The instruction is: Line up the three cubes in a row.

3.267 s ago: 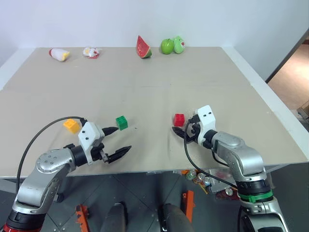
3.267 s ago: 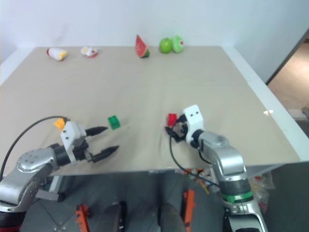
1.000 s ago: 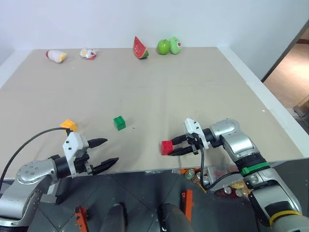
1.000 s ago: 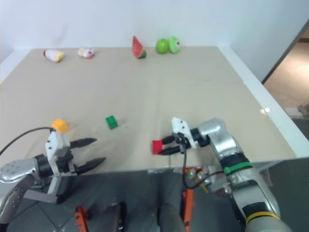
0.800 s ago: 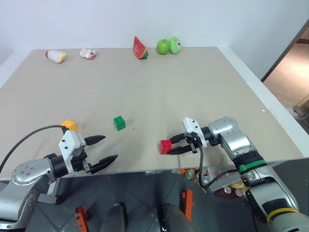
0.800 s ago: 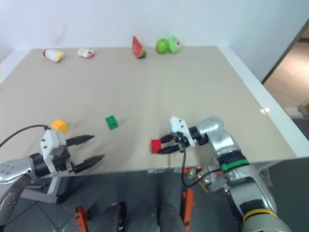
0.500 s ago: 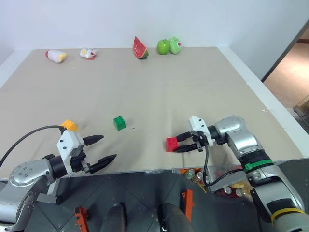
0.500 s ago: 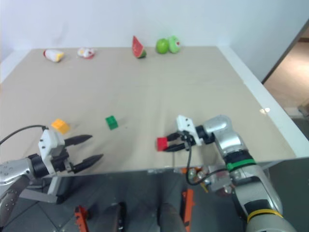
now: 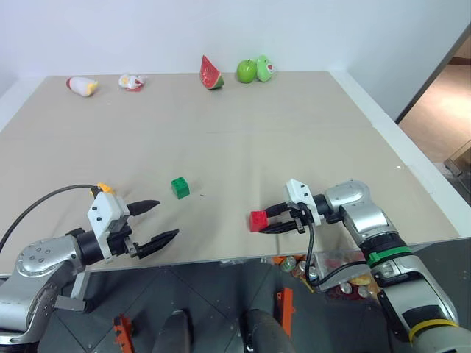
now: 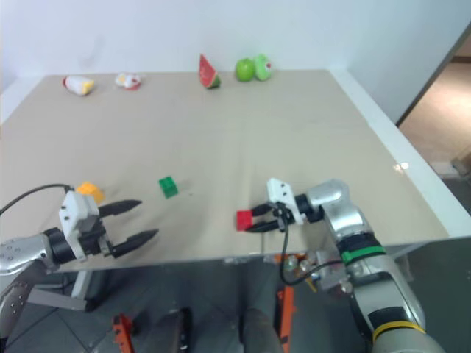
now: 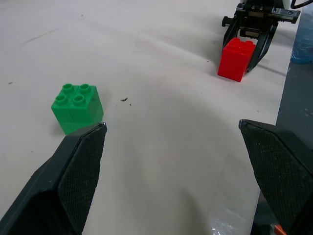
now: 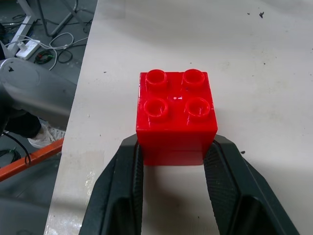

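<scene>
Beige table (image 9: 309, 132), red cube (image 9: 257, 220), green cube (image 9: 179, 187), watermelon slice (image 9: 210, 72)

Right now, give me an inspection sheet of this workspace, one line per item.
Surface: beige table, cubes standing near its front edge.
Job's things: red cube upright, studs up, between the right fingers; green cube standing free to its left; yellow-orange cube farthest left, behind the left gripper. Not yet in a row.
Clutter: watermelon slice, two green toy fruits and two small toys at the far edge.
Grippers: left gripper open, empty; right gripper flanks the red cube's base; grip cannot be confirmed.
Cables: black cable looping from the left wrist; another below the right wrist.
Surroundings: white wall, floor clutter under the table's front edge.
</scene>
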`<state>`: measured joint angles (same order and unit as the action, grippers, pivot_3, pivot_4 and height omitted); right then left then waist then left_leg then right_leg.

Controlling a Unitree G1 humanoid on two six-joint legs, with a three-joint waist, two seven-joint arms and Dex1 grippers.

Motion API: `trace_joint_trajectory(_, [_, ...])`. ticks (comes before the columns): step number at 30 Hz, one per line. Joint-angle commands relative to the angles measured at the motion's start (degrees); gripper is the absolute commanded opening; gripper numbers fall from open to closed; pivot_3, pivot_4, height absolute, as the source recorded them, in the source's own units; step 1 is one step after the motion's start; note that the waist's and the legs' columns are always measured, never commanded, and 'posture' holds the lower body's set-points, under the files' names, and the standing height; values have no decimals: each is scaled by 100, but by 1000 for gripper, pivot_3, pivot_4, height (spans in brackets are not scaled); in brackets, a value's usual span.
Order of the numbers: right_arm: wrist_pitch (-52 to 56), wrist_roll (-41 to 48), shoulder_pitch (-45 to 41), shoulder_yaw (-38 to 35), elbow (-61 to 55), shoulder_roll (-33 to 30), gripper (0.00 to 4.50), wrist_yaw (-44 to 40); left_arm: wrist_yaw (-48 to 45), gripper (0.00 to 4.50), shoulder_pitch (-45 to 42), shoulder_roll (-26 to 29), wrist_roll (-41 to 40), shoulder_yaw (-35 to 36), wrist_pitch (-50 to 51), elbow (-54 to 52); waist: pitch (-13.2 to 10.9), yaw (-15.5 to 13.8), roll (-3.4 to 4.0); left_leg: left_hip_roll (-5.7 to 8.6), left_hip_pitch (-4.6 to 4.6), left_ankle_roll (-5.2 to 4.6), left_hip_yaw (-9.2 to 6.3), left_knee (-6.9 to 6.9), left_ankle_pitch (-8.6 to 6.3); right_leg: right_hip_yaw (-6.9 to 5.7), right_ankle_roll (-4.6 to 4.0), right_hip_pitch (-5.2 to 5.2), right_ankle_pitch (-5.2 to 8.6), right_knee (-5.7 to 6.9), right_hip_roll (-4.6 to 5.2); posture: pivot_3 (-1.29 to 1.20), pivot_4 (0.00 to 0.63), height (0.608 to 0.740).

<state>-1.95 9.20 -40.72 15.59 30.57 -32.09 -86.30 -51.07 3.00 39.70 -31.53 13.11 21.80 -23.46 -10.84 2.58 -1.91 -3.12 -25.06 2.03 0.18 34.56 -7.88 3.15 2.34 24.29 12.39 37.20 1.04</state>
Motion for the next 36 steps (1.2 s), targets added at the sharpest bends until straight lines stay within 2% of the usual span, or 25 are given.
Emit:
trace_joint_trajectory(1, [-83, -43, -119, -35, 72, 24, 3003, -94, 12, 4500, -117, 71, -15, 60, -9, 13, 0, -1, 0, 0, -1, 0, -1, 0, 0, -1, 0, 0, 0, 1, 0, 0, 150, 740])
trace_joint_trajectory(6, [-323, -237, -298, -99, 342, -132, 4476, -71, 73, 4500, -211, 42, -35, 106, 16, 194, 0, -1, 0, 0, 0, 0, 1, 2, 0, 1, 2, 0, -1, 2, 1, 0, 150, 740])
trace_joint_trajectory(13, [-302, 45, -961, -410, 610, -1034, 4476, -620, -52, 4500, -428, 128, 295, -18, -188, 895, -4, -19, 6, 8, -5, 0, 7, 3, 1, 1, 4, 4, -3, 1, 12, 0, 150, 740])
trace_joint_trajectory(19, [140, 471, -1294, -818, 242, -963, 4476, -367, -67, 4500, -1159, -50, 834, -400, -711, 1925, -3, -8, 6, 1, -1, 1, 8, -4, 1, 0, 0, 4, 0, 1, 4, 0, 150, 740])
trace_joint_trajectory(23, [1056, 1048, -914, -1043, -1016, -657, 4476, 108, -135, 4500, -1885, -299, 1158, -682, -1198, 2846, -3, -11, 5, -1, -3, 0, 7, -4, 1, 1, 2, 5, 0, 8, 1, 0, 150, 740])
trace_joint_trajectory(27, [1515, 1166, -359, -1067, -1913, -496, 4476, 582, -194, 4500, -2504, -510, 1450, -914, -1653, 3722, 0, -59, 1, 3, -8, 0, 0, -2, 1, 2, 33, -1, -8, 10, 0, 0, 150, 740])
trace_joint_trajectory(36, [2028, 1350, 84, -1287, -2637, -603, 4476, 1043, -521, 4500, -3313, -890, 1689, -1212, -2174, 4808, 0, -126, 1, 7, -13, 0, 7, 6, 2, 7, 19, 4, -4, 9, 3, 0, 150, 740])
